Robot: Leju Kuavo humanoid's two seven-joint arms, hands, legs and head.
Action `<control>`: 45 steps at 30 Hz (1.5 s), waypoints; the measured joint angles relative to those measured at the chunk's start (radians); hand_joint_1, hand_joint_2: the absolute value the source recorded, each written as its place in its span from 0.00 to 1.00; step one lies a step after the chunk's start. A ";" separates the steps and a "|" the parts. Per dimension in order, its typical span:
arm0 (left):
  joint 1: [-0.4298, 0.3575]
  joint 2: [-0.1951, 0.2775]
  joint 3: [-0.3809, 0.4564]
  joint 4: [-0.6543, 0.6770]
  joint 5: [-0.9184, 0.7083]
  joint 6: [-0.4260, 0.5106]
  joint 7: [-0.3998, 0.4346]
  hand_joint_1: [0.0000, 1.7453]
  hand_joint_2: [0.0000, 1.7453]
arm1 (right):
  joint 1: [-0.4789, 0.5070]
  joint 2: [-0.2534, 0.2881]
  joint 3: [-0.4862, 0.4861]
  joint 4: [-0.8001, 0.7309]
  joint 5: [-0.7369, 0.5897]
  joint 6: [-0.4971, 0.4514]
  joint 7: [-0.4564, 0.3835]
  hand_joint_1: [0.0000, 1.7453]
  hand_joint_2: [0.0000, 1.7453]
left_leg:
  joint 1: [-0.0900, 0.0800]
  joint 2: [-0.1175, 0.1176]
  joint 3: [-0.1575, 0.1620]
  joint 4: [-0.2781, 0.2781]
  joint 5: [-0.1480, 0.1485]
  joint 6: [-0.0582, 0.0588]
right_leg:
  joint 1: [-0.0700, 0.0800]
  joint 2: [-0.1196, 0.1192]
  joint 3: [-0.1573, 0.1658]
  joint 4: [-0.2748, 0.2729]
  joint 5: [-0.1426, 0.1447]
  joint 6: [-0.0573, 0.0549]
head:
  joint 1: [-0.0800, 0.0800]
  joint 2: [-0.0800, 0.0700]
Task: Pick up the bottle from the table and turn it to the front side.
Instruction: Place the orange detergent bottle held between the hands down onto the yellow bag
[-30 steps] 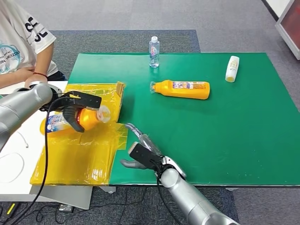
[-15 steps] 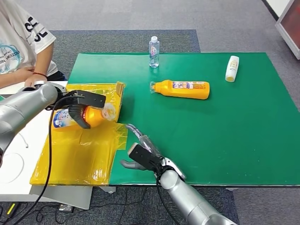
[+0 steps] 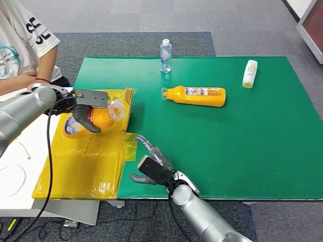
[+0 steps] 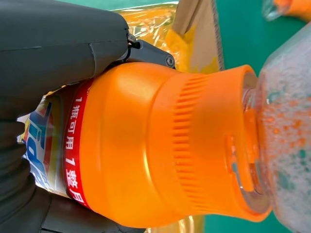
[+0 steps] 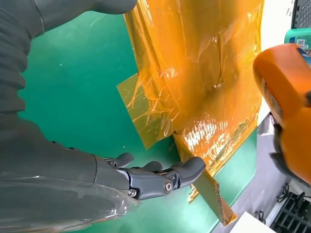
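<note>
My left hand (image 3: 84,108) grips an orange bottle (image 3: 100,117) with a clear cap and a blue-and-white label, held above the yellow film-covered board (image 3: 87,161) at the table's left. Up close in the left wrist view the orange bottle (image 4: 154,145) fills the grasp, dark fingers (image 4: 62,43) wrapped round its labelled body. My right hand (image 3: 154,167) rests open near the green mat's front edge, fingers apart and holding nothing; the right wrist view shows its fingers (image 5: 161,177) over the mat beside the film's corner. A second orange bottle (image 3: 196,96) lies on its side mid-mat.
A small clear water bottle (image 3: 166,55) stands at the mat's far edge. A white bottle (image 3: 250,73) lies at the far right of the green mat (image 3: 247,146). A person (image 3: 22,50) sits at the far left, arm on a white table.
My left hand has carried the orange bottle up and to the right, turning it so its clear cap points more toward the mat. The right hand has stayed in place.
</note>
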 joint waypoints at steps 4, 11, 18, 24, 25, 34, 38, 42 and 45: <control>0.007 0.046 0.027 -0.026 0.041 -0.031 -0.037 1.00 1.00 | 0.000 0.000 0.003 -0.002 0.000 0.008 0.000 0.00 1.00 | 0.000 0.000 0.000 0.000 0.000 0.000 | 0.000 0.000 0.000 0.000 0.000 0.000 | 0.000 0.000; 0.024 0.106 0.051 -0.037 0.059 -0.085 -0.041 1.00 1.00 | -0.002 0.000 0.014 -0.006 -0.003 0.019 -0.001 0.00 1.00 | 0.000 0.000 0.000 0.000 0.000 0.000 | 0.000 0.000 0.000 0.000 0.000 0.000 | 0.000 0.000; 0.018 0.134 0.032 -0.036 0.014 -0.139 0.039 1.00 1.00 | -0.009 0.005 0.032 -0.007 -0.009 0.027 -0.003 0.00 1.00 | 0.000 0.000 0.000 0.000 0.000 0.000 | 0.000 0.000 0.000 0.000 0.000 0.000 | 0.000 0.000; 0.004 0.104 0.001 -0.031 -0.045 -0.125 0.105 1.00 1.00 | -0.017 0.009 0.045 -0.007 -0.011 0.025 -0.002 0.00 1.00 | 0.000 0.000 0.000 0.000 0.000 0.000 | 0.000 0.000 0.000 0.000 0.000 0.000 | 0.000 0.000; 0.002 0.096 -0.003 -0.031 -0.054 -0.121 0.110 1.00 1.00 | -0.017 0.010 0.047 -0.007 -0.011 0.025 -0.001 0.00 1.00 | 0.000 0.000 0.000 0.000 0.000 0.000 | 0.000 0.000 0.000 0.000 0.000 0.000 | 0.000 0.000; -0.011 0.039 -0.020 -0.030 -0.083 -0.097 0.122 1.00 1.00 | -0.016 0.011 0.053 -0.007 -0.011 0.012 0.004 0.00 1.00 | 0.000 0.000 0.000 0.000 0.000 0.000 | 0.000 0.000 0.000 0.000 0.000 0.000 | 0.000 0.000; -0.012 0.024 -0.020 -0.026 -0.082 -0.103 0.121 1.00 1.00 | -0.015 0.011 0.053 -0.007 -0.014 0.011 0.004 0.00 1.00 | 0.000 0.000 0.000 0.000 0.000 0.000 | 0.000 0.000 0.000 0.000 0.000 0.000 | 0.000 0.000; -0.013 0.012 -0.021 -0.017 -0.081 -0.114 0.121 1.00 1.00 | -0.015 0.011 0.053 -0.007 -0.018 0.011 0.000 0.00 1.00 | 0.000 0.000 0.000 0.000 0.000 0.000 | 0.000 0.000 0.000 0.000 0.000 0.000 | 0.000 0.000; -0.013 0.005 -0.021 -0.008 -0.082 -0.125 0.121 1.00 1.00 | -0.014 0.011 0.053 -0.006 -0.024 0.010 -0.003 0.00 1.00 | 0.000 0.000 0.000 0.000 0.000 0.000 | 0.000 0.000 0.000 0.000 0.000 0.000 | 0.000 0.000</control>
